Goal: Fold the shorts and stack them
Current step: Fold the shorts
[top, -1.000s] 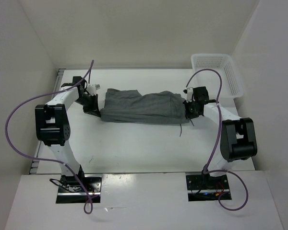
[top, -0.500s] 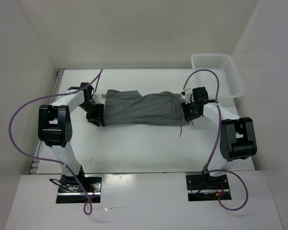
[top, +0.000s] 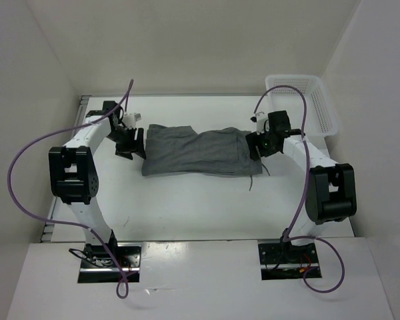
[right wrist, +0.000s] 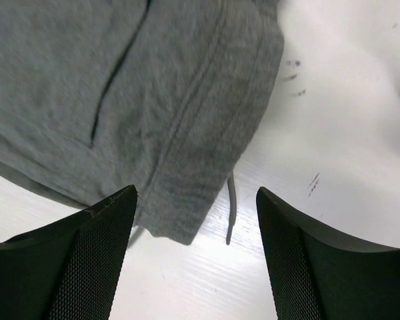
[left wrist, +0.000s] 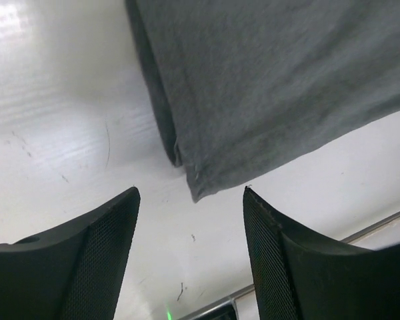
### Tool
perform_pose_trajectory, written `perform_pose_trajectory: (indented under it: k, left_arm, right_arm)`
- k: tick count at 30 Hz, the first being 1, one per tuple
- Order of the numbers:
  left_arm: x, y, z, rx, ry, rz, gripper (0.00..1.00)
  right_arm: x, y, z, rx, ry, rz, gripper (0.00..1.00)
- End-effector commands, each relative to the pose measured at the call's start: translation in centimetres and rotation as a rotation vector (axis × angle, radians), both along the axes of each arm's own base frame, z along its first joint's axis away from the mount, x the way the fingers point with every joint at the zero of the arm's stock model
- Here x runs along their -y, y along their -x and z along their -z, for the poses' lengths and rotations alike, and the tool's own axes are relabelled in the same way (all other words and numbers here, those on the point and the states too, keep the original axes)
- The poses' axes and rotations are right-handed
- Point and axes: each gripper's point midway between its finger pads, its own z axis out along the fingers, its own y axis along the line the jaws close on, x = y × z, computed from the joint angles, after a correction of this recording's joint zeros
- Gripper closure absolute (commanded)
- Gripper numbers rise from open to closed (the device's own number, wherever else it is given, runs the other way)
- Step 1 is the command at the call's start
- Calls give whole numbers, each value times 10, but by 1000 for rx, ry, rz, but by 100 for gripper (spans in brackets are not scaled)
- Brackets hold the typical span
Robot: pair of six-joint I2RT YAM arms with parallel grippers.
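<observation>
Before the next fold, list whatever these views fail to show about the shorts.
- Top view: the right arm covers the end of the shorts beside it.
- Left wrist view: one corner shows; the rest runs past the top and right edges.
- Right wrist view: the drawstring shows only its tip; fabric hides the rest.
- All views: the top layer hides how the fabric lies beneath.
</observation>
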Motion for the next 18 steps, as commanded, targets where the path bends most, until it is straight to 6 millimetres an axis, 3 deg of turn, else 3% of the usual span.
perform_pose_trajectory:
  k: [1,8,12,16,18]
  left_arm:
    - [12,-28,-14,90,73,25,29]
    - [2,-61,22,90,26,12,21]
    - [21,-62,35,71,40,54,20]
    - [37,-66,40,81,50,89,20]
    - [39,-62,53,55,40,97,20]
  right_arm:
    - [-16,-17,-21,40,-71,13,22]
    - [-19,-40,-3,17,-118,131,22]
    - [-14,-49,17,-5,-99,186,22]
    - [-22,-56,25,-5,-89,172,22]
    - [-26,-54,35,-30,-81,177,24]
